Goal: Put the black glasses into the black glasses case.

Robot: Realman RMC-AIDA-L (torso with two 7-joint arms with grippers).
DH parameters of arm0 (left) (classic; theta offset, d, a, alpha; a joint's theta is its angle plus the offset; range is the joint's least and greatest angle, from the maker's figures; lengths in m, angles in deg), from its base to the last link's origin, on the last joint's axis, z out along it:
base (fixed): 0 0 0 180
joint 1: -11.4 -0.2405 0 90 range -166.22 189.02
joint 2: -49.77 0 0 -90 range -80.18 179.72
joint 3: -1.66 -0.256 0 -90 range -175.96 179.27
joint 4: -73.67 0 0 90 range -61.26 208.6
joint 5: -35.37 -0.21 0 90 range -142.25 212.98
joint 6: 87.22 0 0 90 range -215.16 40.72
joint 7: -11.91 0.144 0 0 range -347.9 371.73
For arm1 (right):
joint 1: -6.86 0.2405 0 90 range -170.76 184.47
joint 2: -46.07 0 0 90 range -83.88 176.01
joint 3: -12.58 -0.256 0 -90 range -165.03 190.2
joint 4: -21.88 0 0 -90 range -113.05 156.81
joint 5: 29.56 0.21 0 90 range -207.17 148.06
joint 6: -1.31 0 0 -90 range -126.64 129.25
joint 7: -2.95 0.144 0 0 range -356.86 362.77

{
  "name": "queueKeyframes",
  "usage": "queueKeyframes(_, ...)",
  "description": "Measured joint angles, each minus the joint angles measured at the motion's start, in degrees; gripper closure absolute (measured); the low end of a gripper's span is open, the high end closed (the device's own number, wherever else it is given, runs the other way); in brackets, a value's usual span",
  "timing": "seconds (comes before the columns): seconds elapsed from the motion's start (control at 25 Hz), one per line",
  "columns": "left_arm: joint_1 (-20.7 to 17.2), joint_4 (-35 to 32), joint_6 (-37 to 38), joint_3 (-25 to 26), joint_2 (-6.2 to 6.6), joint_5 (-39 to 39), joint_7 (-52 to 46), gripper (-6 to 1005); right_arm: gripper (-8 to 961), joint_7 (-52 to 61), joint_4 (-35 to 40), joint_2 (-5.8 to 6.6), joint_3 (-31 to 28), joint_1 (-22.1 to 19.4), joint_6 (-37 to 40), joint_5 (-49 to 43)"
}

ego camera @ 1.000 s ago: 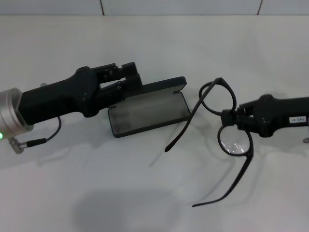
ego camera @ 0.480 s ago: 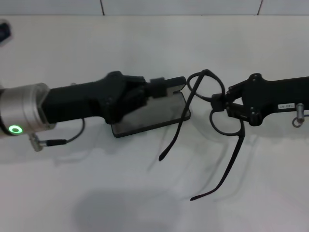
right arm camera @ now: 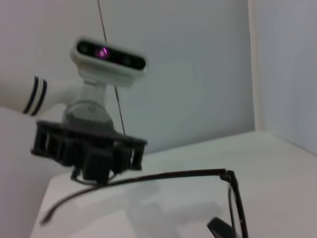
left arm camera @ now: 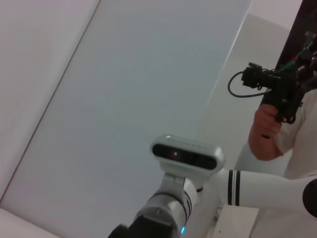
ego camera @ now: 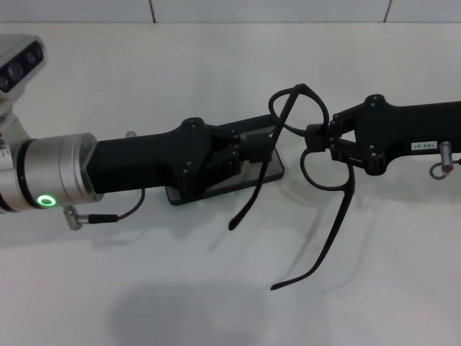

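- Right gripper (ego camera: 317,140) is clenched on the glasses (ego camera: 311,144) at the bridge, holding them in the air above the counter (ego camera: 216,65).
- Left gripper (ego camera: 261,148) sits over the case (ego camera: 270,167), at its open lid. Its fingers are closed.
- Glasses: frame front runs roughly away-and-toward the robot, one lens far, one near. Both temple arms are unfolded and trail toward the robot and a bit to its left. The far temple crosses over the right end of the case, its tip hanging past the case's near edge. The near temple hangs over bare counter, well clear of the case.
- Case: lies on the counter with its long axis across the view, mostly covered by the left arm; only the right end and near edge show.
- Left arm and gripper cover most of the case opening, right beside the glasses.
- Wrist views: right one shows a temple arm (right arm camera: 163,176) and the left arm's wrist camera (right arm camera: 110,55); left one shows a person holding a camera rig (left arm camera: 277,89).
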Motion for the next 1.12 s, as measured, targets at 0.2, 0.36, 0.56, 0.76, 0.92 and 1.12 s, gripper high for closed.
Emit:
queueKeyframes(0.2, -0.18, 0.14, -0.04, 0.00, -0.16, -0.11, 1.17, 993, 861, 0.41, -0.11, 0.13, -0.30, -0.07, 1.25, 1.38)
queueKeyframes(0.36, -0.21, 0.16, -0.03, 0.00, -0.23, -0.11, 1.45, 993, 862, 1.56, -0.50, 0.13, -0.33, 0.09, 1.37, 1.71)
queueKeyframes(0.56, -0.23, 0.17, 0.41, 0.04, -0.18, 0.08, 1.98, 993, 862, 2.17, -0.61, 0.11, -0.03, 0.01, 0.99, 1.66)
queueKeyframes(0.76, -0.36, 0.17, 2.88, 0.38, 0.81, 2.10, 1.60, 993, 862, 2.09, -1.45, 0.11, 0.04, -0.16, 0.55, 1.13)
queueKeyframes(0.92, -0.37, 0.16, 4.10, 0.23, 1.18, 3.00, 1.58, 994, 863, 1.86, -2.13, 0.07, 0.17, -0.17, 0.47, 0.96)
queueKeyframes(1.12, -0.13, 0.16, 4.86, -2.80, 0.74, 2.70, 3.28, 994, 863, 2.09, -2.20, -0.25, 0.19, 0.03, 0.51, 1.54)
